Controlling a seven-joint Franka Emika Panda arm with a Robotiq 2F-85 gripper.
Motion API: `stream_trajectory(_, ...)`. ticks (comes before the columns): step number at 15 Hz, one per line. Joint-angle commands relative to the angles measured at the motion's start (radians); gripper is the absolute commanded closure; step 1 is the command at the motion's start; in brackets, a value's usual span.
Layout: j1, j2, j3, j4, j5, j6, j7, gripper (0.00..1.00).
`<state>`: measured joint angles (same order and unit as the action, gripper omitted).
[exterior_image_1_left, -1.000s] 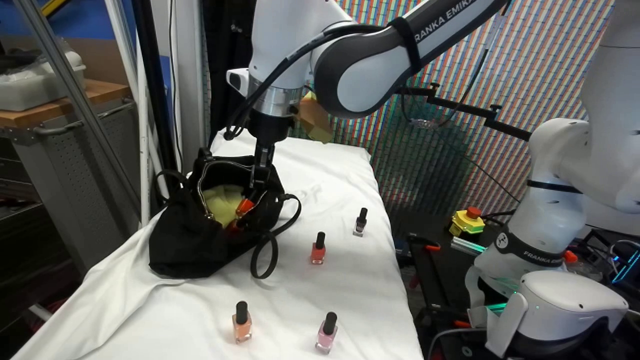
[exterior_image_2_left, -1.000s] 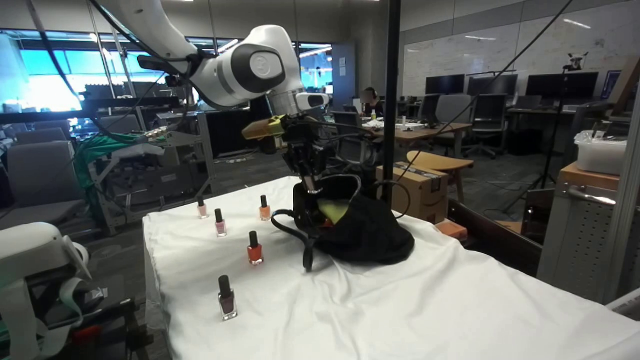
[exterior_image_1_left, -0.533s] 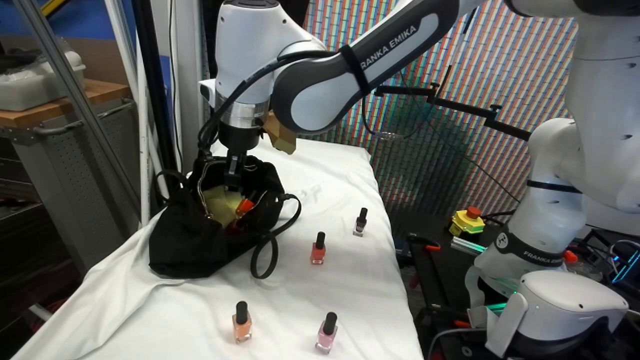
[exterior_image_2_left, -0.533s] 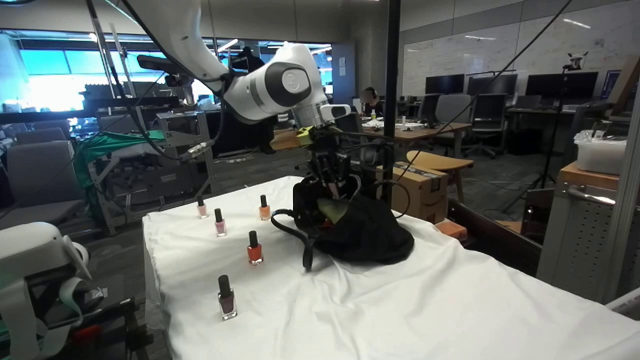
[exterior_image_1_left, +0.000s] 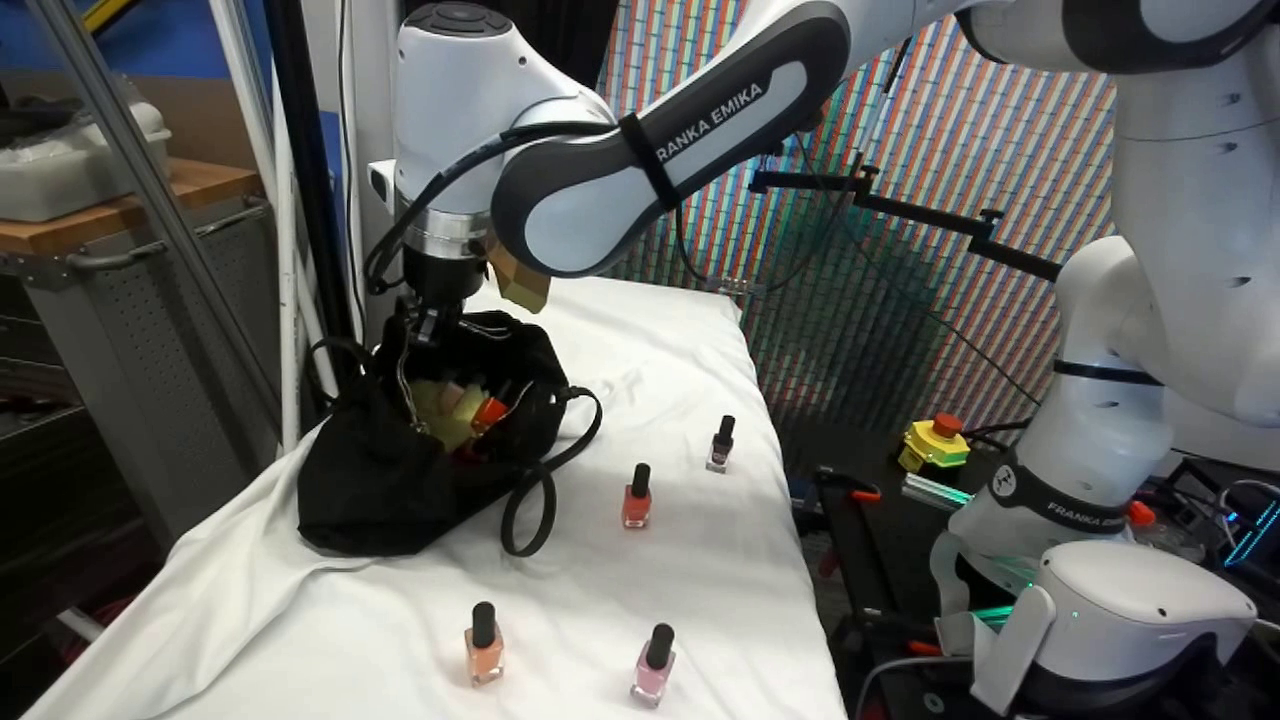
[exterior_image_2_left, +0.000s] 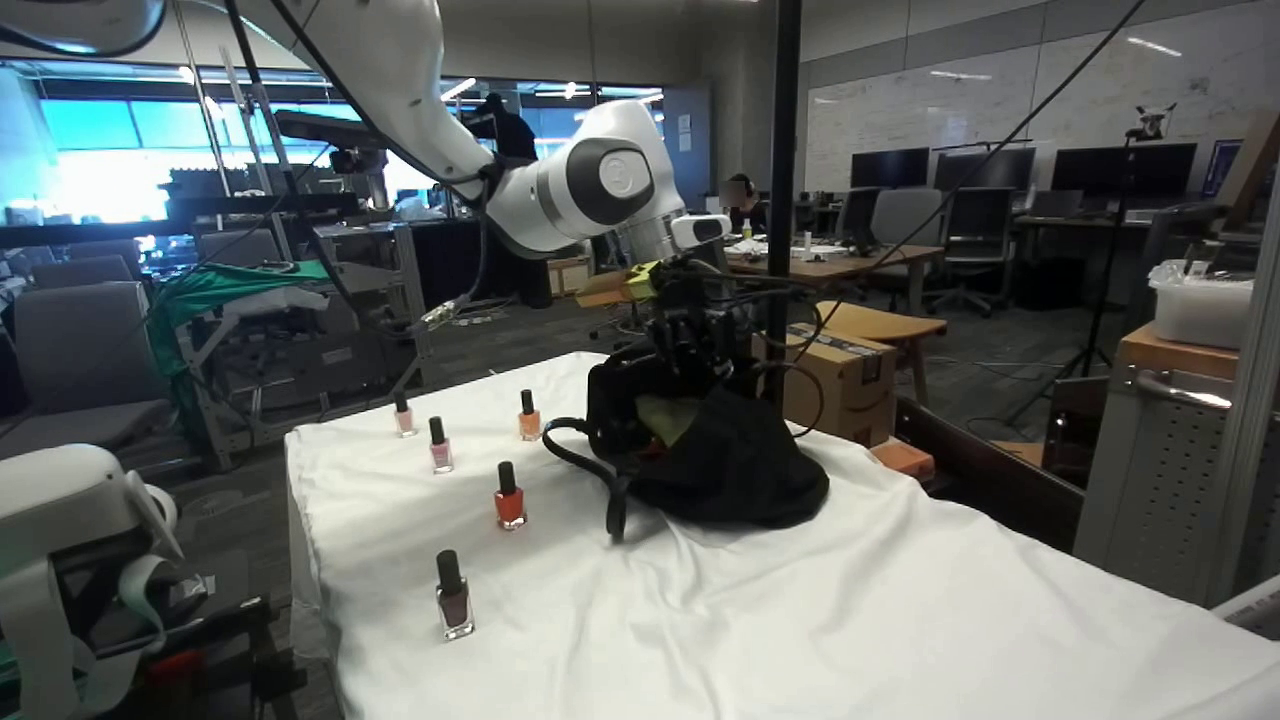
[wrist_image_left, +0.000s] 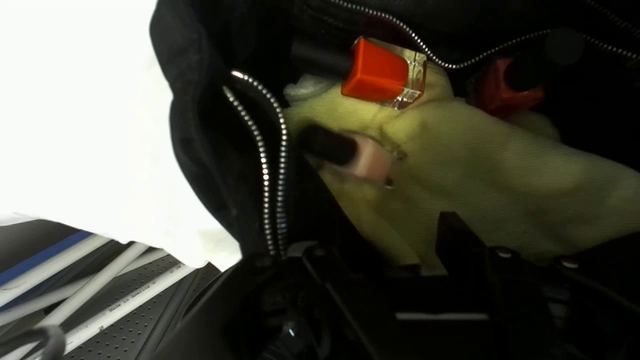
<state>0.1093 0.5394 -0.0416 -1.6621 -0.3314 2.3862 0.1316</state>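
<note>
Jaws: part way apart at the mouth of a black bag (exterior_image_1_left: 390, 490), gripping nothing that shows; yellow cloth (wrist_image_left: 480, 165) and bottles appear past them. Black against black, their exact spread is hard to judge.
Pale pink bottle (wrist_image_left: 372, 160): nail polish with a black cap, lying on its side inside the bag, just ahead of the jaws and free of them. It seems to rest loosely, the cloth probably cushioning it.
Cloth: a soft, rumpled heap filling much of the bag, and likely what keeps the bottles up near the mouth.
Orange bottle (wrist_image_left: 376, 72): also on its side, near the pale pink one, its cap in shadow.
Red bottle (wrist_image_left: 492, 90): beside the cloth in the dark, partly hidden.
Zip (wrist_image_left: 266, 170): silvery teeth, undone, which would be why the bag gapes.
Bag: slumped, with a strap (exterior_image_2_left: 616, 510) trailing loose next to it.
Desk (exterior_image_2_left: 900, 600): draped in white.
Standing bottles: dark purple bottle (exterior_image_2_left: 455, 607), coral-red bottle (exterior_image_2_left: 510, 507), rosy bottle (exterior_image_2_left: 441, 457), peach bottle (exterior_image_2_left: 530, 425) and blush bottle (exterior_image_2_left: 405, 420), all upright; set apart, presumably so each can be reached singly.
White arm (exterior_image_1_left: 690, 140): stretched over the desk, wrist pointing down at the bag.
Room: a cardboard box (exterior_image_2_left: 868, 385), then a seated person (exterior_image_2_left: 745, 205) far off.
</note>
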Motion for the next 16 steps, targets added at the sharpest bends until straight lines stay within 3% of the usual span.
stream_trajectory(1, 0.021, 0.020, -0.025, 0.047, -0.007, -0.012, 0.028, 0.08)
stream_trajectory(2, 0.018, 0.008, -0.021, 0.034, 0.000, -0.020, 0.020, 0.02)
stream_trajectory(4, 0.007, -0.025, -0.004, -0.003, 0.019, -0.049, -0.021, 0.00)
stream_trajectory(10, -0.058, -0.211, 0.059, -0.201, 0.135, -0.186, -0.214, 0.00)
stream_trajectory(16, -0.109, -0.429, 0.060, -0.407, 0.245, -0.287, -0.354, 0.00)
